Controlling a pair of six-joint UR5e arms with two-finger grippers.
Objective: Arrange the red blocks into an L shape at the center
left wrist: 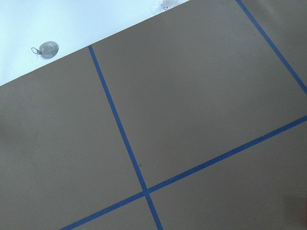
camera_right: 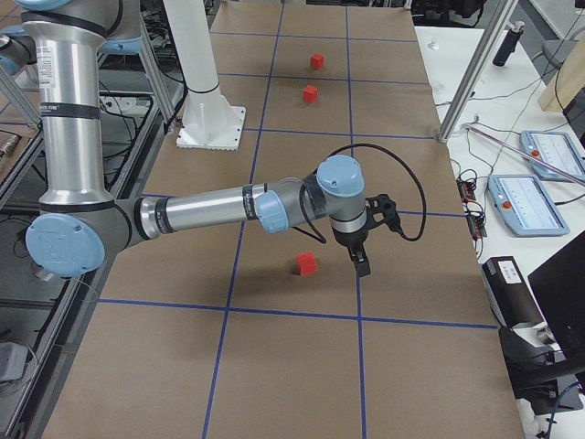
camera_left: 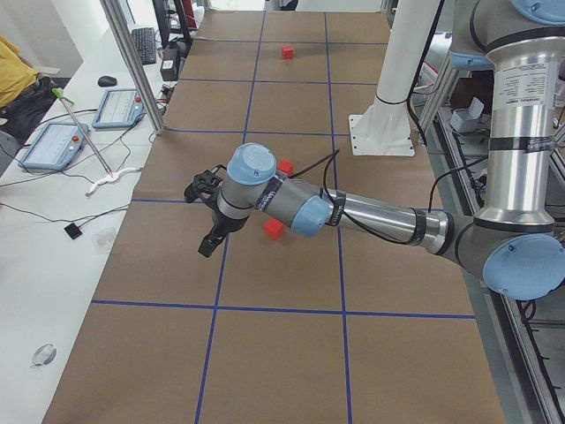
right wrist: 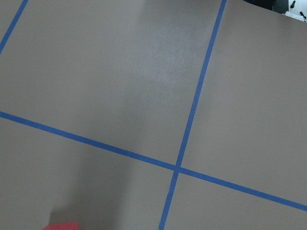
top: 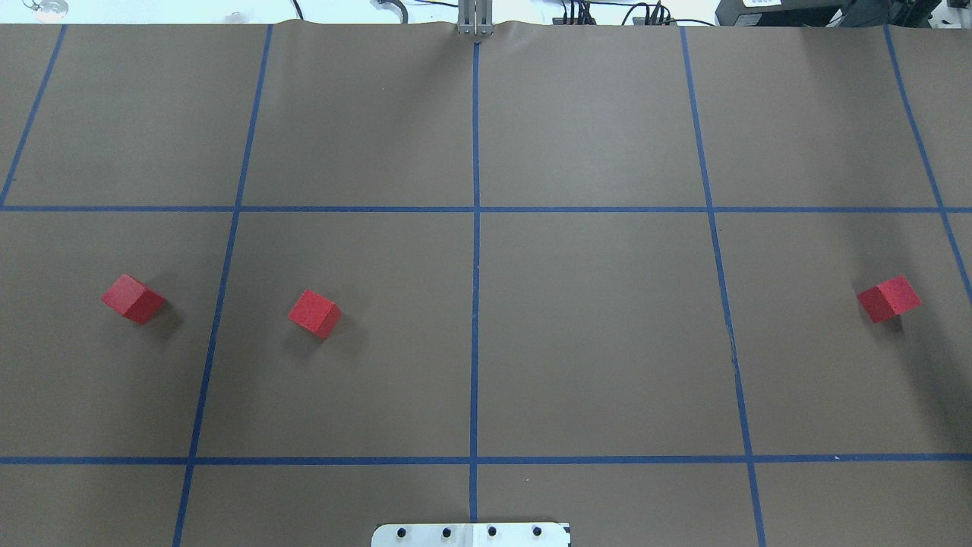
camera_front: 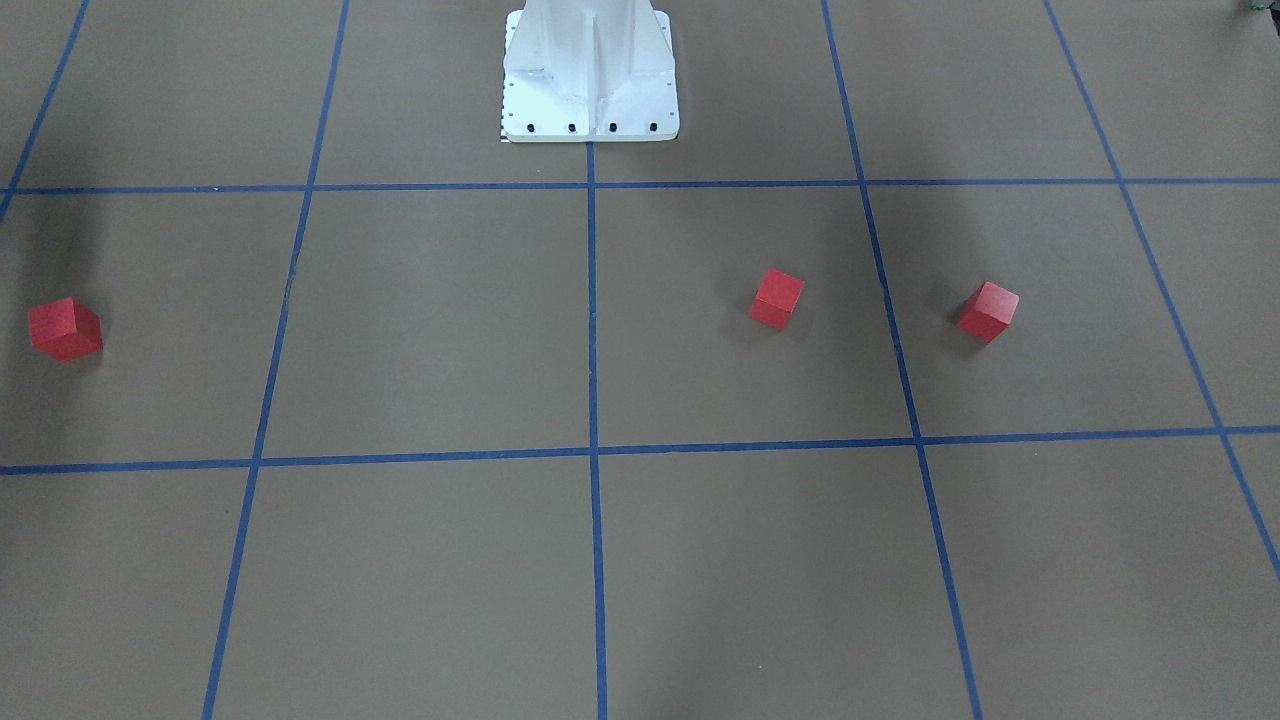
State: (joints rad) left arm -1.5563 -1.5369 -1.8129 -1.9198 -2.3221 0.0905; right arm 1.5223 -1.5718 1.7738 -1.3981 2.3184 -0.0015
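Three red blocks lie apart on the brown table. In the overhead view one [top: 134, 298] is far left, one [top: 314, 313] left of the center blue line [top: 475, 334], one [top: 889, 298] far right. In the front view they show mirrored [camera_front: 988, 311] [camera_front: 777, 298] [camera_front: 66, 329]. My left gripper [camera_left: 206, 238] shows only in the exterior left view, raised beside the nearest block [camera_left: 274, 229]. My right gripper [camera_right: 363, 263] shows only in the exterior right view, raised beside the nearest block [camera_right: 306, 263]. Both are open.
The white robot base [camera_front: 590, 90] stands at the table's near-robot edge on the center line. Operator tablets [camera_left: 51, 146] and an aluminium post [camera_left: 132, 62] stand beyond the table's far edge. A red block's edge [right wrist: 60, 226] shows at the bottom of the right wrist view.
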